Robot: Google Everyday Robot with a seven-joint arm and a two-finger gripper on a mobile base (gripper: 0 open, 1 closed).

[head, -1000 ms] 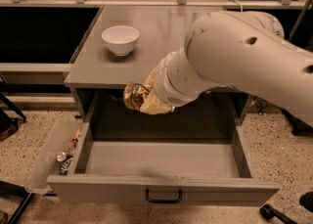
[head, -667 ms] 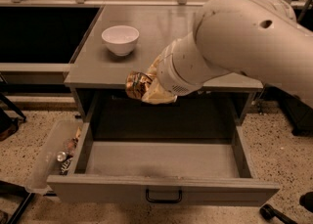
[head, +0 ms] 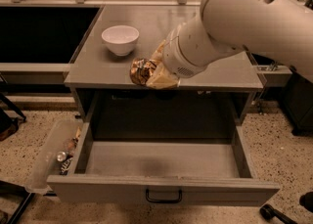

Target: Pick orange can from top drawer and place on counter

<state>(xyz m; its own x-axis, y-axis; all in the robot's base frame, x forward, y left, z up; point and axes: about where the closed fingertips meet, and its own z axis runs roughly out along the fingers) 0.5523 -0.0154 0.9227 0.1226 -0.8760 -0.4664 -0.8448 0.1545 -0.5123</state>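
My gripper (head: 149, 74) is shut on the orange can (head: 141, 71), a dented gold-orange and brown can. It holds the can above the front edge of the counter (head: 98, 69), right of and nearer than the white bowl. The large white arm (head: 244, 17) reaches in from the upper right and hides the counter's right middle. The top drawer (head: 161, 159) stands pulled wide open below; its grey floor shows nothing in it. Its black wire handle (head: 163, 197) is on the front panel.
A white bowl (head: 120, 39) sits on the counter at the back left. A clear plastic side bin (head: 51, 157) with small items hangs at the drawer's left. Speckled floor lies around the cabinet. A dark caster (head: 268, 212) is at the lower right.
The gripper has risen with the can from the level of the drawer opening to the counter's front edge, moving slightly up and away.
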